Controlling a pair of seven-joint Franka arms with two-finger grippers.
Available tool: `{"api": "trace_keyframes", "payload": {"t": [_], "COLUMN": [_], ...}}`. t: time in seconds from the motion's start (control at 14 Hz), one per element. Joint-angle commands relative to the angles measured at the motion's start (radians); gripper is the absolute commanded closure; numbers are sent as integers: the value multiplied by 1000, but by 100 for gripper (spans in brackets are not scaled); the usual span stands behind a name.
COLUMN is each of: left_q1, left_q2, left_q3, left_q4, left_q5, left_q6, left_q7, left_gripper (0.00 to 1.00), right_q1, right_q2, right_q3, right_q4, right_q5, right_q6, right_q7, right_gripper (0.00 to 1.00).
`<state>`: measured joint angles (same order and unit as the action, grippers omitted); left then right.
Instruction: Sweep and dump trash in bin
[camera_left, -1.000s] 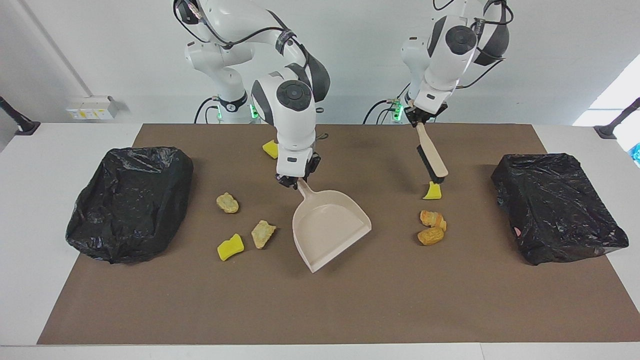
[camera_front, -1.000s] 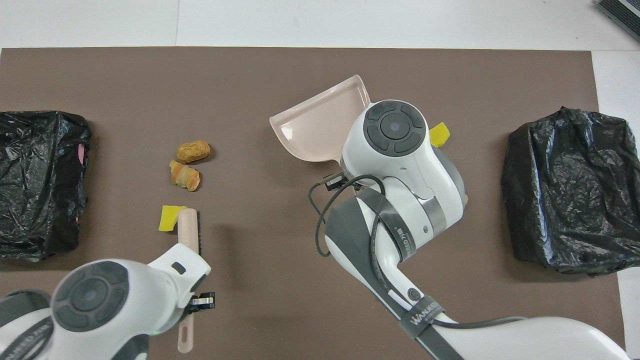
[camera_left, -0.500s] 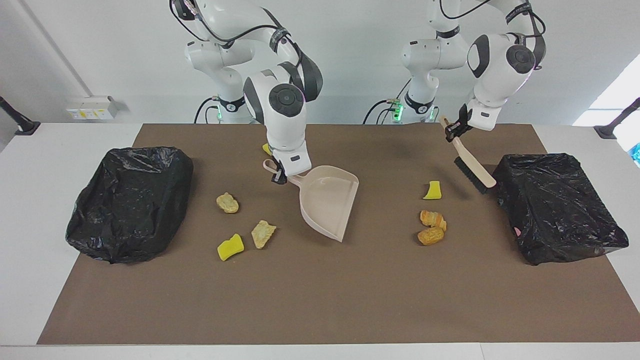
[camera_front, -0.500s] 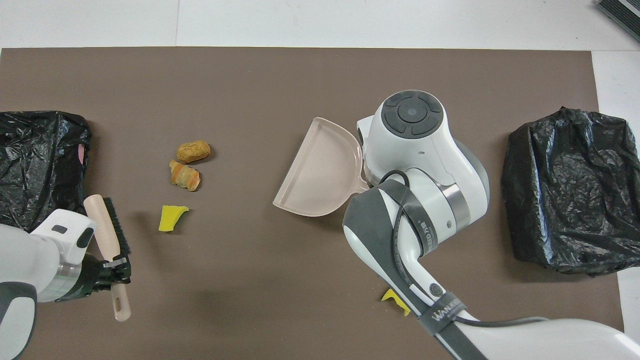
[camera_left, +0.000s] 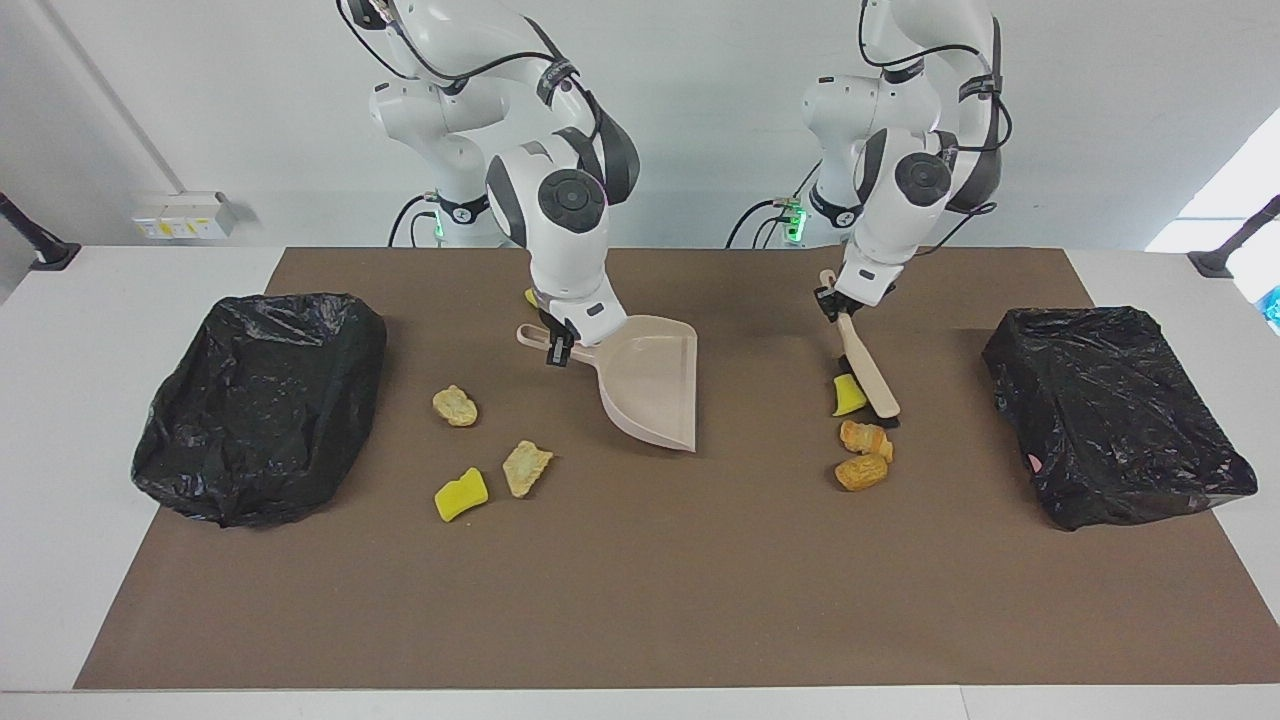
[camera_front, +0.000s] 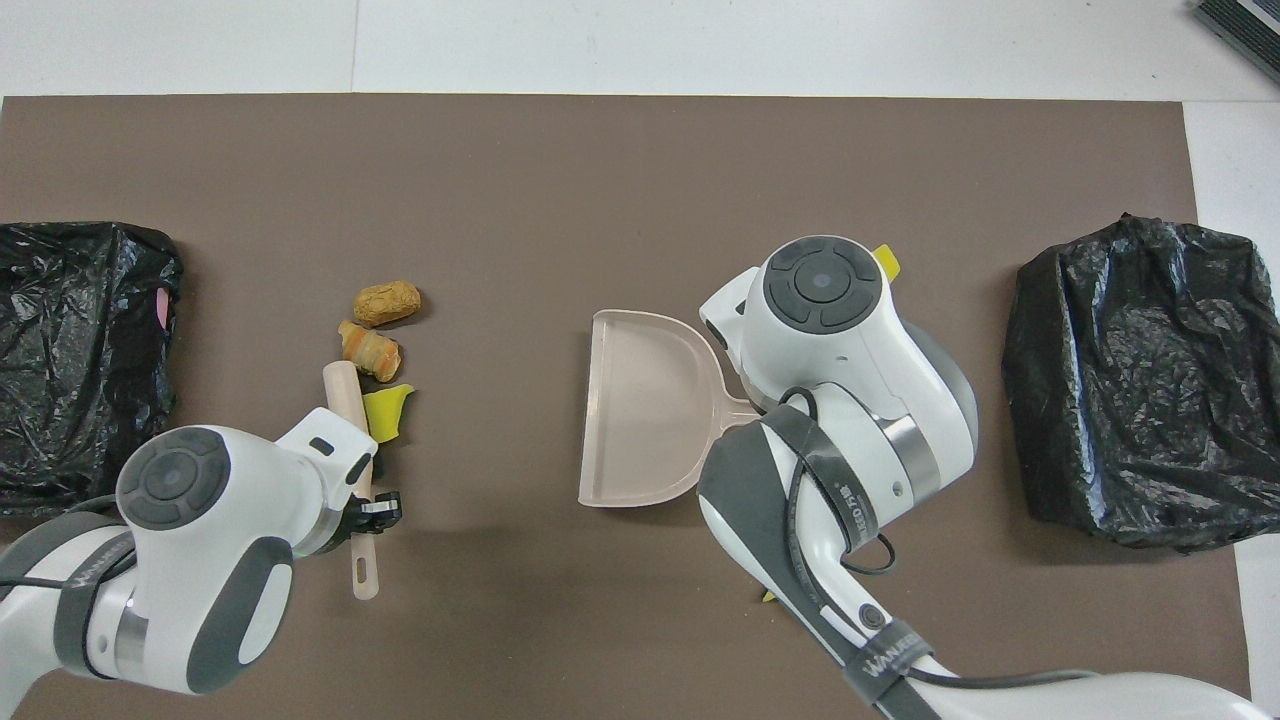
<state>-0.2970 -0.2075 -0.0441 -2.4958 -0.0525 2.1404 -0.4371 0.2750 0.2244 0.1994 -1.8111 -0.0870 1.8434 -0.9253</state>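
Two tools up and ready for sweeping. Left gripper (camera_left: 832, 303), squeezed tight on the handle of the brush (camera_left: 866, 375), over the mat toward the left arm's end. Brush head down beside a yellow sponge chunk (camera_left: 848, 397), touching or nearly so, likely to push it along. Two brown bread lumps (camera_left: 866, 455) just past the sponge, farther from the robots. Right gripper (camera_left: 556, 347), shut on the handle of the beige dustpan (camera_left: 652, 390), over the middle of the mat. Pan tilted, open mouth turned toward the brush, probably to catch trash pushed its way. More trash toward the right arm's end: two tan lumps (camera_left: 455, 405), a yellow chunk (camera_left: 461, 494). Black bin bags (camera_left: 262, 400) at each end, nothing dumped yet.
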Motion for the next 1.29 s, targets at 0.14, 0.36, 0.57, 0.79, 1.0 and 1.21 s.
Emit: {"api": "trace_keyframes", "payload": {"t": [0.14,0.36,0.57,0.79,1.0,1.21], "left_q1": [-207,-322,-340,-216,-38,71], "left_q2": [27,46,39,45,60,91], "left_q3": [10,10,13,18,23,23], "left_q4": [29,84,174,313,314,324], "left_q5": [-45,-145,-145,-145,-75,2], "left_q6": [32,27,-26,-227,-221,-119], "left_q7": [-11,-53,-94,-95,-66,99], "left_gripper": [100,100,100,100,100,100], "right_q1": [-20,-20,-19,-19,-19,-19], "right_q2": [-54,-53,-53,-47,-42,-43], "right_q3": [6,5,5,6,6,6], "right_q4": [-109,-142,-175,-192,-221,-221], "right_q5": [-10,-10,-10,-28,-28,-28], "right_q6": [109,163,212,243,287,287], "right_q7": [-67,-69,-69,-67,-69,-67], "right_gripper": [100,100,100,100,100,100]}}
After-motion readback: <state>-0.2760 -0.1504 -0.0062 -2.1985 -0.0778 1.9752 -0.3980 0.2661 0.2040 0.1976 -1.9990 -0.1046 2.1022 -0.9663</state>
